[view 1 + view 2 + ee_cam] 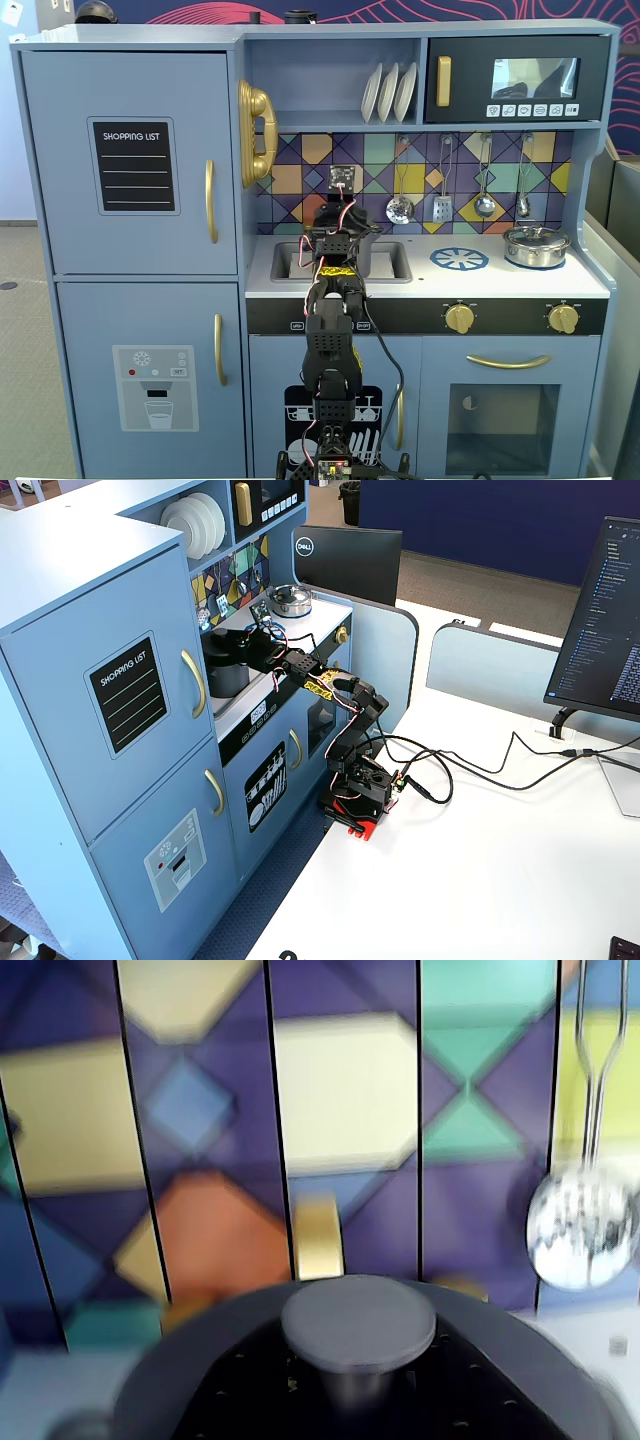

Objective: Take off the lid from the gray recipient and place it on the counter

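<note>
The dark gray lid (200,1360) fills the bottom of the wrist view, its round knob (358,1322) close up and centred. In a fixed view the lid (231,638) rests on the gray recipient (226,672), which stands at the sink. From the front the arm covers most of the recipient (367,250). My gripper (256,632) is right at the lid's top by the knob; it also shows in a fixed view (339,222). Its fingers are not clearly visible, so I cannot tell whether they are open or shut. The white counter (490,282) stretches to the right.
A blue burner print (459,260) and a shiny silver pot with lid (536,246) are on the counter's right. Utensils hang on the backsplash; a ladle (583,1230) is at the right in the wrist view. A gold faucet (320,1240) stands behind the lid.
</note>
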Robot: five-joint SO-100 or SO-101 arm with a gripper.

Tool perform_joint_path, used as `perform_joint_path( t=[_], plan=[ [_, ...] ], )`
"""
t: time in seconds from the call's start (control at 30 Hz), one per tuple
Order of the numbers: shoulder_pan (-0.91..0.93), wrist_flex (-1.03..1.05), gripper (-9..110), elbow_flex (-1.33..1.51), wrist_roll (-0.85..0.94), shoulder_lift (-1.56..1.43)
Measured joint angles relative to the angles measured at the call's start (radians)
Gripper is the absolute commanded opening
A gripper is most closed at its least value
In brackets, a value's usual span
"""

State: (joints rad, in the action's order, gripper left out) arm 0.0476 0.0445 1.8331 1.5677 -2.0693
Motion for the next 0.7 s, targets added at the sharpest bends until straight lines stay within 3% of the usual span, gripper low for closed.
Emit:
perform_joint_path(
  t=[0.43, 0.7],
  plan=[
    [0.273, 0.009, 0, -0.081, 0.000, 0.000],
    [0.463, -0.080, 0, 0.094, -0.005, 0.035]
  ],
)
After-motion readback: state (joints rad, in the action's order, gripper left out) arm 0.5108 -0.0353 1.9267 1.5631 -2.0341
